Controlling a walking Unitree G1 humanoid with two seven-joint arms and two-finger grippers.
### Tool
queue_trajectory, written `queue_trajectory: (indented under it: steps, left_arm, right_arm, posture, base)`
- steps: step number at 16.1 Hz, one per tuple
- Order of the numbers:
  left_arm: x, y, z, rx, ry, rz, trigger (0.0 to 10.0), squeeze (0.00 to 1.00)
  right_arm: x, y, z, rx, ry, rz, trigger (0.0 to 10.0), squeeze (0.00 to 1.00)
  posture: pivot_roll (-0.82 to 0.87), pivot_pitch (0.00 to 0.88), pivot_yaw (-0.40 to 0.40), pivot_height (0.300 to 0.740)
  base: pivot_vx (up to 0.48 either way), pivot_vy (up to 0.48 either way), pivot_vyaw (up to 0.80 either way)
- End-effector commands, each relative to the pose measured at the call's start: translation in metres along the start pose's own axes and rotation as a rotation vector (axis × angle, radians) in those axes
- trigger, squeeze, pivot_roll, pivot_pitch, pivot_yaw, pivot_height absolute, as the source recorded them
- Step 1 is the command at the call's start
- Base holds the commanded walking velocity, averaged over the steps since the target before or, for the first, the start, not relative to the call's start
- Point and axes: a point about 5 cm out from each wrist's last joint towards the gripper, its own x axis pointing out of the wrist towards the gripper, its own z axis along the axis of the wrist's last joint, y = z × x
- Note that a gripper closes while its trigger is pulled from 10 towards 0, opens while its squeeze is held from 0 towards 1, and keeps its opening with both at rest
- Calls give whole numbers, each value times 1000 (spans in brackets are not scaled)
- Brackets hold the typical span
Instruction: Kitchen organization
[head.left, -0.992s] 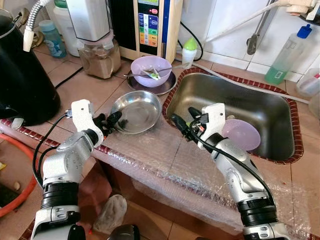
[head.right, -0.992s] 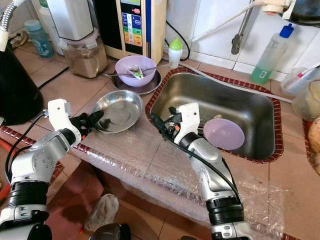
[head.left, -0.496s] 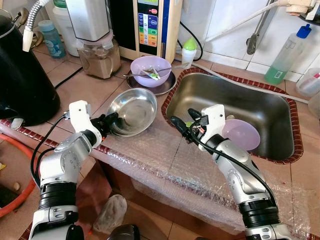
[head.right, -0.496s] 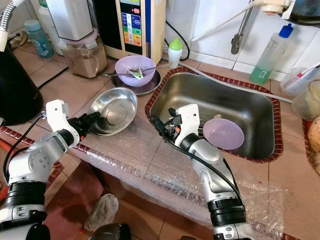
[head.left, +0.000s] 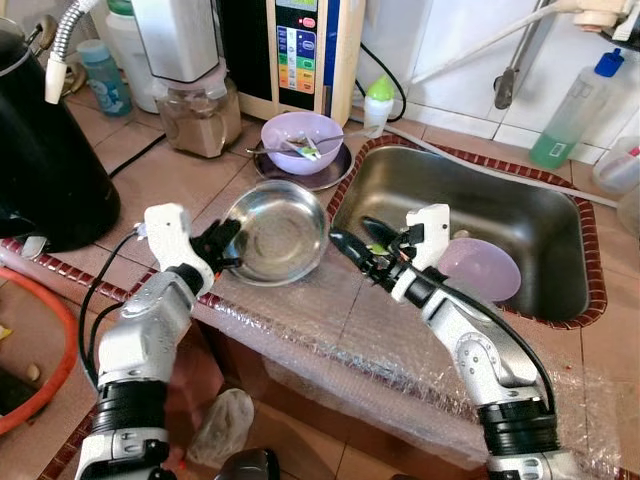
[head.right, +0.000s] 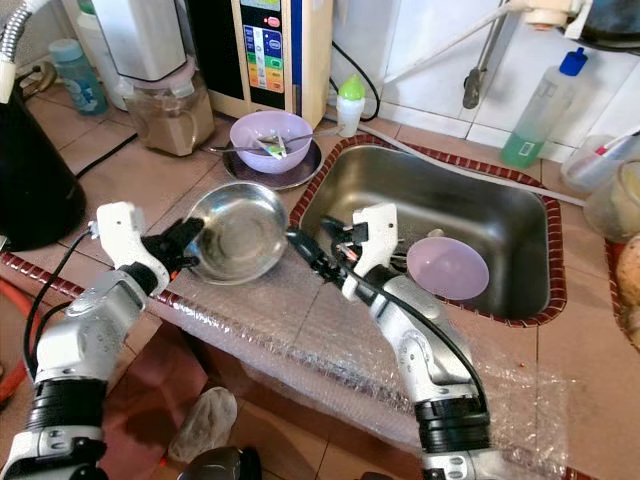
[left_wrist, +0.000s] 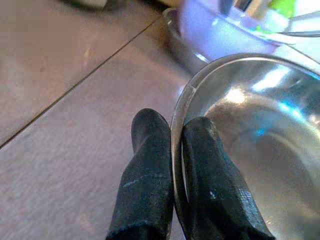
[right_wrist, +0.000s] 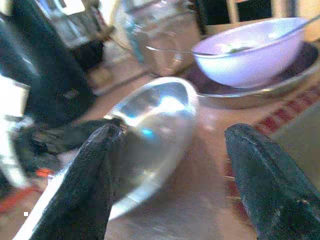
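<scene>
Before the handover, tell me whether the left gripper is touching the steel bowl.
Touching. The left wrist view shows the left gripper pinching the steel bowl rim between both fingers.

Steel bowl (head.left: 277, 231) tilted on counter (head.left: 150, 175), just left of sink (head.left: 470, 225). Left gripper (head.left: 226, 240) pinching bowl's left rim; right gripper (head.left: 352, 240) spread just right of bowl, at sink's near-left corner. Plastic bowl with spoon (head.left: 301, 141) on plate (head.left: 326, 177) behind steel bowl. Second plastic bowl (head.left: 480, 268) inside sink. Blender (head.left: 195, 75) back left; kettle (head.left: 45, 150) far left. Soap bottle (head.left: 568, 110) behind sink, right.
</scene>
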Motion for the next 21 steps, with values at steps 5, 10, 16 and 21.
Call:
queue_trajectory:
  steps: [5, 10, 16, 21]
  left_arm:
    - [-1, -10, 2, 43, -81, -46, 0, 0]
    - [-4, -23, 10, 33, -196, -139, 0, 0]
    - [-7, -33, 16, -6, -262, -216, 0, 0]
    - [-11, -38, 20, -39, -298, -269, 0, 0]
  right_arm:
    - [6, 2, -1, 4, 27, -11, 10000, 0]
    - [19, -3, -7, -118, 66, -97, 10000, 0]
    - [31, -22, -15, -101, 66, -264, 10000, 0]
    - [37, -33, -25, 26, 61, -323, 6431, 0]
  posture:
    - [-49, 23, -2, 740]
    - [-41, 22, -9, 740]
    - [-33, 23, -12, 740]
    - [-16, 32, -13, 740]
  base:
    - [0, 0, 0]
    - [0, 0, 0]
    - [0, 0, 0]
    - [0, 0, 0]
